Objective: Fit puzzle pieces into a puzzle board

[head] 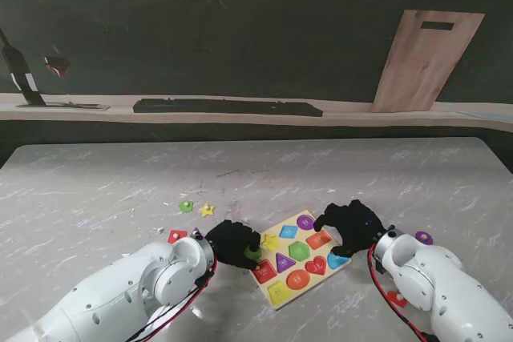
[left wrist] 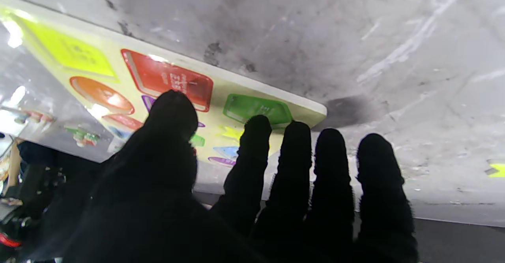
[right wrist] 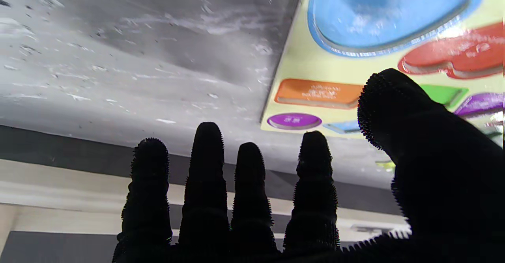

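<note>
The pale puzzle board [head: 315, 279] lies tilted on the table between my hands, with its coloured slots empty. My left hand [head: 234, 243] rests at the board's left corner, fingers spread, holding nothing. The left wrist view shows its fingertips [left wrist: 256, 129] over an empty green slot [left wrist: 256, 109] beside a red square [left wrist: 169, 82]. My right hand [head: 350, 226] rests open at the board's right edge, by the blue teardrop [right wrist: 378, 14] and orange rectangle [right wrist: 315, 93]. Loose pieces lie off the board: green [head: 186, 207], a yellow star [head: 207, 210], red [head: 176, 235] and purple [head: 424, 238].
Another red piece [head: 396, 298] lies by my right forearm. A dark keyboard [head: 228, 106] and a leaning wooden board [head: 425, 58] stand on the shelf behind the marble table [head: 120, 182].
</note>
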You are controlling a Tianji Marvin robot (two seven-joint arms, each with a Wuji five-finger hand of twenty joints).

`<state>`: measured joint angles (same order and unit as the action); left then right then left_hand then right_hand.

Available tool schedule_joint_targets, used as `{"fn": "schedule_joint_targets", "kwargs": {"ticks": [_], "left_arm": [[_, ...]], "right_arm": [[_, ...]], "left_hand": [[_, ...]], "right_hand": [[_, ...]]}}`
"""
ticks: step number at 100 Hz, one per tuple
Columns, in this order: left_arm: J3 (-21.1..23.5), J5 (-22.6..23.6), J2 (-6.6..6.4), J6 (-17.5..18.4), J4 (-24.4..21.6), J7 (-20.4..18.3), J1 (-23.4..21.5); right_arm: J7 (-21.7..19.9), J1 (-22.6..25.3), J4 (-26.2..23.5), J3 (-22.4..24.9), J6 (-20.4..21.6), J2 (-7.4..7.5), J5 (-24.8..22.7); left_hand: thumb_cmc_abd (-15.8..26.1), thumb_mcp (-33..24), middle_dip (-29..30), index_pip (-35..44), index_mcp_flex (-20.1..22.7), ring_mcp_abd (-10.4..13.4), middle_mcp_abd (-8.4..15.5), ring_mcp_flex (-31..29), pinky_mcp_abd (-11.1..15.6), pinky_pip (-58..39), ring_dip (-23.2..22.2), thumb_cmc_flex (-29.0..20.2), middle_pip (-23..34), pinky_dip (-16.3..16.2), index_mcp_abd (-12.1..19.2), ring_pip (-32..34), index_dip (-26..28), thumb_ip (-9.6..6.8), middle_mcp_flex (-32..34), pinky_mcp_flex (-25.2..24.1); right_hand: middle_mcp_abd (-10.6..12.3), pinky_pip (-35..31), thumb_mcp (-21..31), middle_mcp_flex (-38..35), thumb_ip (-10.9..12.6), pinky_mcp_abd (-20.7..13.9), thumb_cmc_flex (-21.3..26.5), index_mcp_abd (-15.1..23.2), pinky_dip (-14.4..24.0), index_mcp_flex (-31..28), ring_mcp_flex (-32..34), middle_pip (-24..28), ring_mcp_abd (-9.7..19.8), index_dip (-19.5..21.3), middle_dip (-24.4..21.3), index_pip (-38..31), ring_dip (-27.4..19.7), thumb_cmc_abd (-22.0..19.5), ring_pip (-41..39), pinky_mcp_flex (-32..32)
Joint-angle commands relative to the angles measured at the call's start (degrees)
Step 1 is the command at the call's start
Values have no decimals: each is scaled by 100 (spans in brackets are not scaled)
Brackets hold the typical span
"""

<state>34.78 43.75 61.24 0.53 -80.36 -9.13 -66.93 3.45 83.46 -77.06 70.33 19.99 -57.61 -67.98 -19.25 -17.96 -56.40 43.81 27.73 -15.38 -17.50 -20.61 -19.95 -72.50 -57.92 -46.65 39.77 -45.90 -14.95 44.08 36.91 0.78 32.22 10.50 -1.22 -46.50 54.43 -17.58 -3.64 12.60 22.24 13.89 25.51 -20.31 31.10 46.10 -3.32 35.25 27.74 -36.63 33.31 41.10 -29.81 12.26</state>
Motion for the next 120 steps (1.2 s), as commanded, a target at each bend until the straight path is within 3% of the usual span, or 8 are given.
{"fn": "schedule_joint_targets", "kwargs": {"ticks": [1,19,37,44,51,67,84,120], "left_arm": [[-82,119,-30,61,68,-154,114],[-400,365,-71,86,288,-190,366],[-613,618,-158,-22,322,-408,527],[-625,665,-177,-65,329,-454,537],[-618,754,-203,-57,326,-496,544],[-589,979,-259,-3,321,-567,563],[-646,994,-336,-179,225,-1039,668],[-796,1064,-346,-685,253,-1203,785]], "right_arm": [[1,-13,88,-51,12,48,-48],[145,-214,328,-323,-23,110,-294],[17,-386,475,-653,49,145,-272],[17,-427,509,-756,119,145,-218],[-25,-451,517,-824,207,139,-129],[-282,-425,434,-882,377,117,118],[-760,-331,303,-868,503,68,672],[-1186,-172,88,-860,524,10,1366]], "left_hand": [[72,182,236,-411,191,-143,-20,125,189,-67,5,109,-359,-17,72,-60,-305,62,-248,-126],[136,446,217,-555,513,-101,-30,276,266,-102,-24,0,-454,-30,291,-150,-467,52,-423,-146],[214,430,254,-539,532,-76,-43,335,320,-45,-20,-54,-542,-6,330,-201,-465,41,-514,-211],[218,430,259,-604,639,-100,-47,315,309,-46,-33,-115,-535,2,327,-195,-523,34,-483,-205],[255,424,256,-600,738,-90,-37,302,304,-44,-39,-142,-525,6,374,-189,-539,31,-468,-204],[220,459,278,-555,967,-118,-46,294,272,16,-32,-219,-537,66,422,-209,-625,73,-432,-241],[664,1188,561,-1580,676,-129,-90,452,309,119,110,-374,-841,301,77,-435,-1217,30,-628,-445],[765,1633,697,-2480,407,-202,-155,562,265,171,188,-342,-1006,378,-182,-615,-1511,28,-764,-562]], "right_hand": [[180,-76,201,-174,-108,14,-61,182,100,-112,50,118,133,-24,79,19,69,194,-138,1],[261,-199,197,-665,-177,54,-140,380,194,-664,234,147,156,25,152,-199,139,238,-307,87],[573,-471,285,-2109,-173,225,-91,384,368,-1657,997,419,212,111,292,-658,387,160,-830,354],[737,-532,263,-2656,-736,273,192,512,412,-1959,1262,432,235,-439,311,-1117,498,356,-979,428],[833,-607,233,-3139,-934,315,441,677,425,-2140,1521,495,266,-977,278,-1771,568,484,-1128,513],[791,-746,252,-3625,-959,341,580,688,442,-2427,1879,542,265,-1382,152,-2220,642,494,-1307,680],[726,-834,216,-3543,-963,277,628,546,473,-2338,1788,473,215,-1462,70,-2182,606,379,-1210,763],[463,-962,90,-3472,-916,275,628,194,552,-2250,1831,451,64,-1537,30,-2107,626,229,-1243,854]]}}
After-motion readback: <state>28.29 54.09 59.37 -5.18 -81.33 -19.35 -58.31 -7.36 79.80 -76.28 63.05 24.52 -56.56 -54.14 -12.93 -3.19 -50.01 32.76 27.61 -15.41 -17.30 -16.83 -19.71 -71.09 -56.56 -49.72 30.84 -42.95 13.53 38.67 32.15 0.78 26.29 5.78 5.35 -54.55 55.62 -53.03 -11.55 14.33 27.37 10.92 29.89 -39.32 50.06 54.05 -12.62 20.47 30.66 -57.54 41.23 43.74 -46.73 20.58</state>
